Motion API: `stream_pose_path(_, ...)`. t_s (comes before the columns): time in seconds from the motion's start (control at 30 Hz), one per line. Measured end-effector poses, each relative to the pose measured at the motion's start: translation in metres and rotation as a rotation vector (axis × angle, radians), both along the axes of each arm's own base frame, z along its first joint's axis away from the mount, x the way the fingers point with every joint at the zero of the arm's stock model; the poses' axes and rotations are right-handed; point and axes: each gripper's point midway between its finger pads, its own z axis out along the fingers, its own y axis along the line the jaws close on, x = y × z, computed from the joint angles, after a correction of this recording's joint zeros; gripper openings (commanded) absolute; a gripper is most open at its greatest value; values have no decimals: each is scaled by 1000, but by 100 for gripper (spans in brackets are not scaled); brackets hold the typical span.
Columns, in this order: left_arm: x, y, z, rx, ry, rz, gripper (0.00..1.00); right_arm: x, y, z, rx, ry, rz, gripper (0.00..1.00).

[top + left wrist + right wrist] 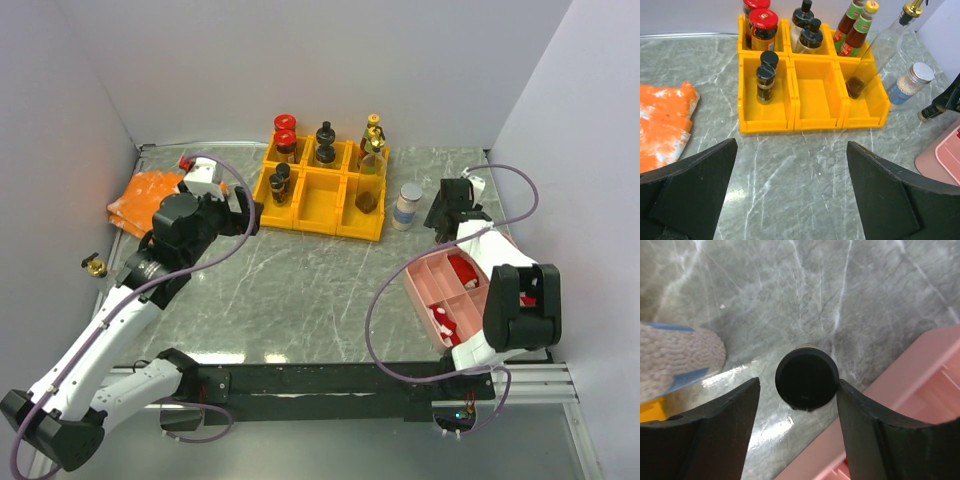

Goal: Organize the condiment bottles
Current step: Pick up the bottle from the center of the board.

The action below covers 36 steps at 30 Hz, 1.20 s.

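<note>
Yellow bins (pixel 320 200) (pixel 815 122) hold several condiment bottles: red-capped jars (pixel 763 27), black-capped grinders (pixel 765 80), black-topped bottles (pixel 810 35), red sauce bottles (pixel 857 30) and a leaning clear bottle with a gold spout (pixel 880 55). A silver-capped jar (pixel 407 205) (pixel 912 82) stands right of the bins. My right gripper (pixel 447 215) (pixel 799 385) straddles a small black-capped bottle (pixel 806 379) (pixel 929 113). Its right finger touches the cap; the left finger stands apart. My left gripper (pixel 792 195) (pixel 248 212) hovers wide open and empty in front of the bins.
A pink divided tray (pixel 430 280) (pixel 920 370) with red and white packets (pixel 462 268) lies close beside the right gripper. An orange cloth (pixel 145 200) (pixel 660 125) lies at the left. The silver-capped jar (pixel 675 355) is just left of the right gripper's fingers.
</note>
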Motion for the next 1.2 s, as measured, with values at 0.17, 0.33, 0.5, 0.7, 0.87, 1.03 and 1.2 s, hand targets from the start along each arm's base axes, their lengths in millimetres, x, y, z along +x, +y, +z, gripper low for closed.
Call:
stream_pose_path(0.17, -4, 8, 9, -5, -37, 24, 97, 2, -1, -11, -12, 26, 11, 63)
stream_pose_path(0.33, -8, 13, 18, -18, -70, 38, 96, 8, -3, -7, -25, 1, 11, 72)
stream_pose_path(0.5, -9, 14, 21, -24, -84, 39, 96, 10, -7, -7, -42, 1, 10, 62)
stream_pose_path(0.7, -9, 14, 19, -20, -85, 38, 96, 12, -10, -8, -63, 6, 12, 43)
stream_pose_path(0.87, -9, 15, 20, -15, -96, 38, 96, 13, -12, -5, -84, -1, 12, 38)
stream_pose_path(1.03, -9, 19, 22, -10, -104, 59, 96, 11, 10, 16, -100, -41, 68, 36)
stream_pose_path(1.2, -11, 29, 24, -12, -121, 103, 97, -4, 87, 58, -86, -136, 265, 34)
